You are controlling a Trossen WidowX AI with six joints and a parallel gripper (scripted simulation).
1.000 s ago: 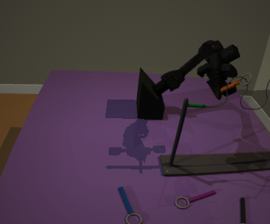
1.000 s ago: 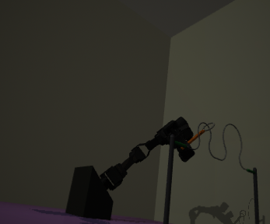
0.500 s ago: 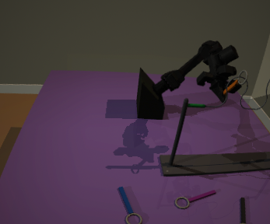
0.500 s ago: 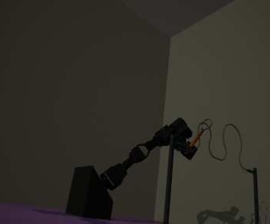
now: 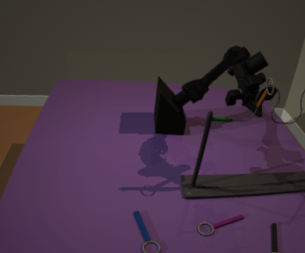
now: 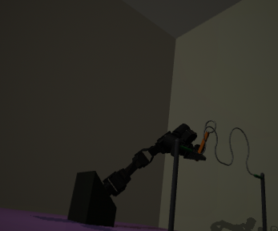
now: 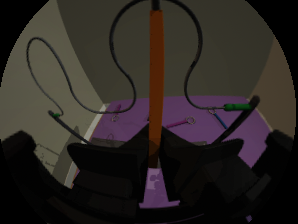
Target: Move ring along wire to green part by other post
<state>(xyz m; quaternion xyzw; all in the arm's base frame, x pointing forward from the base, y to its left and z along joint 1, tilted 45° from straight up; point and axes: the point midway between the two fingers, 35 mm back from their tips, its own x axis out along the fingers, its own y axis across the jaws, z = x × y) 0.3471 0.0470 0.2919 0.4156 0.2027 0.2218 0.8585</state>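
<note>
Ring [image 5: 270, 83] and its orange handle [image 5: 262, 97] sit at the upper right of the top view, raised above the purple table [image 5: 71, 167], with the gripper [image 5: 252, 102] clenched on the handle's lower end. In the exterior view the ring [image 6: 210, 129] circles the grey wire [image 6: 241, 136] at right of center, past the near post [image 6: 174, 188]. Three spare ring tools lie along the bottom edge of the top view.
</note>
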